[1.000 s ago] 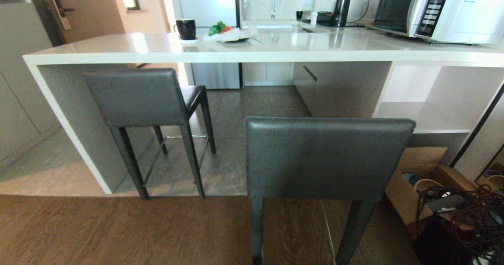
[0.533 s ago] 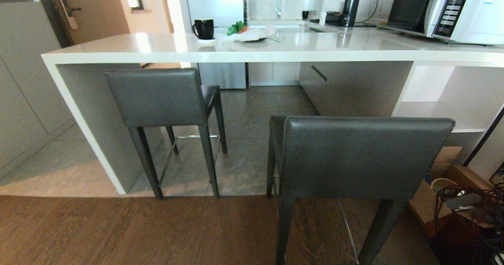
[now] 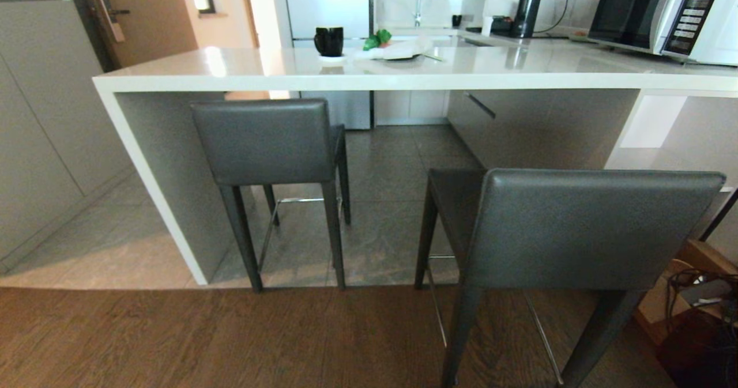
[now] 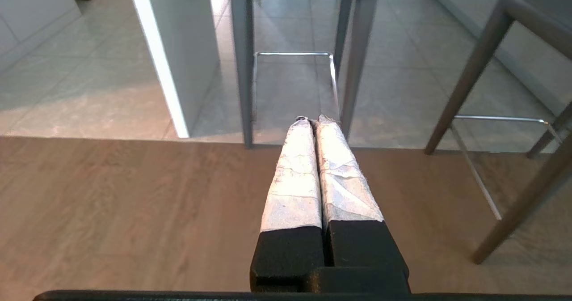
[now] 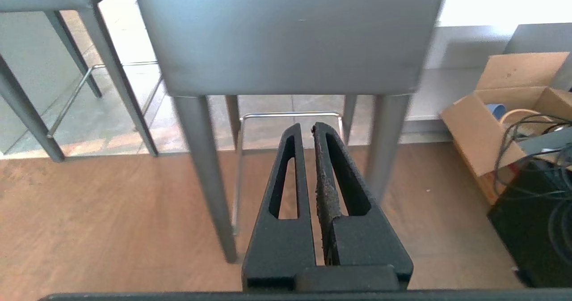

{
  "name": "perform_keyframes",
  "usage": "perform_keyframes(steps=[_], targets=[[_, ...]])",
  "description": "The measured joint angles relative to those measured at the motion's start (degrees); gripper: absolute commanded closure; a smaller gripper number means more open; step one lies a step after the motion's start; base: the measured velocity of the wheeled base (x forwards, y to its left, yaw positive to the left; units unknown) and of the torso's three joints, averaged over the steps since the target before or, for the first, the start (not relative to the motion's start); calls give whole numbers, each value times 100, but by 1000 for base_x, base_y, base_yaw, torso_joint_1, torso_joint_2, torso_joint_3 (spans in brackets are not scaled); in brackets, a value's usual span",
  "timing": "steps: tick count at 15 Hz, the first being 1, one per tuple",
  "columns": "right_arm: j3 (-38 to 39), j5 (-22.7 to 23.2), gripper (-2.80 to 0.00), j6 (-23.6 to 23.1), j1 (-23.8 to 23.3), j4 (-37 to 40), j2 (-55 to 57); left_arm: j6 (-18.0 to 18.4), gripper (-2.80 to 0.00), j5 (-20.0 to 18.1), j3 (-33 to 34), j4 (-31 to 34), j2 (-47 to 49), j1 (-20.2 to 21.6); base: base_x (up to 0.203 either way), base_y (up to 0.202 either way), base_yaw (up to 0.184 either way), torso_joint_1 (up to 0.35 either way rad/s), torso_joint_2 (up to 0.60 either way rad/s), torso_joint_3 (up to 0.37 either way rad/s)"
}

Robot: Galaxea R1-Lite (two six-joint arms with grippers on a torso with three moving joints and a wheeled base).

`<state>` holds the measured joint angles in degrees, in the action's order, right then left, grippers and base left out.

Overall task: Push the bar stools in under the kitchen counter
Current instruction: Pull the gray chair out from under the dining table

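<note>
Across the wood floor (image 3: 173, 336) our whole view had slid sideways, base repositioning, both stools untouched: the left stool (image 3: 265, 140) tucked under the tabletop (image 3: 230, 68), the right stool (image 3: 594, 226) out, our left fingers (image 4: 313, 126) and right fingers (image 5: 306, 131) closed, empty.

This was a home kitchen. A long white stone desk (image 3: 519, 71) at bar height carried a black mug (image 3: 329, 41) and a microwave (image 3: 663, 16), with a sink tap (image 3: 422, 2) and kettle (image 3: 527, 6) behind. 2 grey bar stools (image 3: 271, 143) stood on tile and wood flooring (image 3: 173, 342).
</note>
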<state>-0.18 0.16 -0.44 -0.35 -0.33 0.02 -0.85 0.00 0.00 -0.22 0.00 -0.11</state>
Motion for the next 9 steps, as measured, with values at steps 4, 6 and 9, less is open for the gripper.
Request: perform_keyframes(steps=[4, 6, 9], targets=[[0, -11, 0, 17, -1, 4, 0, -1, 0, -2, 0, -2, 0, 0, 0, 198, -1, 3, 4, 3], [0, -13, 0, 22, -2, 4, 0, -1, 0, 0, 0, -2, 0, 0, 0, 197, -3, 3, 2, 3], [2, -11, 0, 20, 0, 0, 0, -1, 0, 0, 0, -2, 0, 0, 0, 195, 0, 2, 3, 2]])
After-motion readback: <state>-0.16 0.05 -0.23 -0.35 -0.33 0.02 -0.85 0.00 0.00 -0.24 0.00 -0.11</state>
